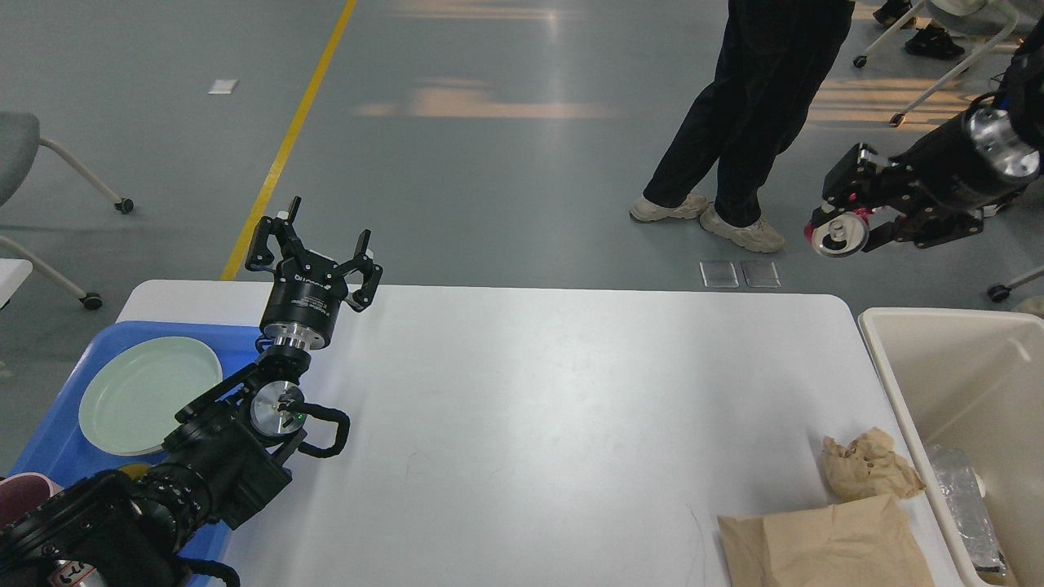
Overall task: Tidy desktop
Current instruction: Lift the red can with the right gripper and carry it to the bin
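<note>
The surface (522, 424) is a white top with rounded corners that fills the lower centre of the view. The left hand (314, 244) points level and forward over the surface's 10 o'clock corner, fingers spread and holding nothing. The right hand (848, 224) is raised off the surface at 2 o'clock, seen against the floor, and pinches a can (833, 236) that lies on its side with its silver end toward the camera and a red rim showing. A blue tray (61, 444) sits at 9 o'clock, along the surface's left edge, and holds a pale green plate (147, 395); the rim of a pink cup (20, 497) shows at the tray's near end. A cream bin (905, 383) stands just beside the surface's right edge at 3 o'clock, with a crushed clear bottle (966, 505) lying inside it. A crumpled brown paper (869, 469) rests on the surface at 4 o'clock, and a flat brown bag (816, 546) lies just below it at 5 o'clock, cut off by the lower edge. A person (750, 106) in dark trousers stands on the floor at 1 o'clock.
</note>
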Action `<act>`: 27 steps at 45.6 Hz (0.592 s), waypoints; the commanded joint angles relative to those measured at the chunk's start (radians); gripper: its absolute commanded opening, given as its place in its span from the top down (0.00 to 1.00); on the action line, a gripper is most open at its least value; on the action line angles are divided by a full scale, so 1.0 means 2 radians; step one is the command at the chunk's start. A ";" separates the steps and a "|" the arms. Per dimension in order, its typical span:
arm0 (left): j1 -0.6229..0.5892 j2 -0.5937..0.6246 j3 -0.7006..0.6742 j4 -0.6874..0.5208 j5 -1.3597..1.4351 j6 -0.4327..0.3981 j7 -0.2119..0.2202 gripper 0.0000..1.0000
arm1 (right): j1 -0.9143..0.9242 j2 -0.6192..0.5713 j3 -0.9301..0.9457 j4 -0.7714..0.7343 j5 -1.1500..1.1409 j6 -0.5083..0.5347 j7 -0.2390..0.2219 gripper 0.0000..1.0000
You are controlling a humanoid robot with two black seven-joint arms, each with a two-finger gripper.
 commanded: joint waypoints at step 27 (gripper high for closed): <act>0.000 0.000 0.000 0.000 0.000 0.000 0.000 0.04 | -0.130 -0.184 -0.008 -0.114 -0.107 -0.060 -0.005 1.00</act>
